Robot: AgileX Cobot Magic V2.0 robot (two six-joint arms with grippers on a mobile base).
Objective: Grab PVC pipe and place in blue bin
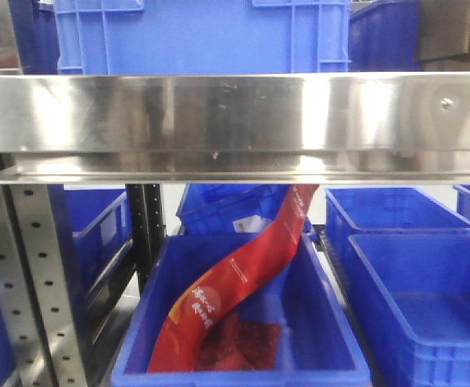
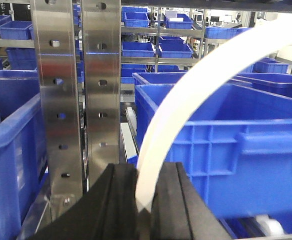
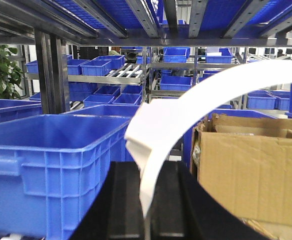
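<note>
In the right wrist view my right gripper (image 3: 147,200) is shut on a white PVC pipe (image 3: 211,95). It has a flat end beside the black jaws. A large blue bin (image 3: 50,150) stands just left of it. In the left wrist view my left gripper (image 2: 144,200) holds nothing; the white curved strip (image 2: 186,100) is part of the gripper. The same blue bin (image 2: 226,150) is close on the right. Neither gripper shows in the front view.
A steel shelf beam (image 1: 235,121) crosses the front view, with blue bins below; one bin (image 1: 138,339) holds a red pouch (image 1: 235,274). Perforated steel uprights (image 2: 80,100) stand left of the left gripper. A cardboard box (image 3: 251,170) sits right of the right gripper.
</note>
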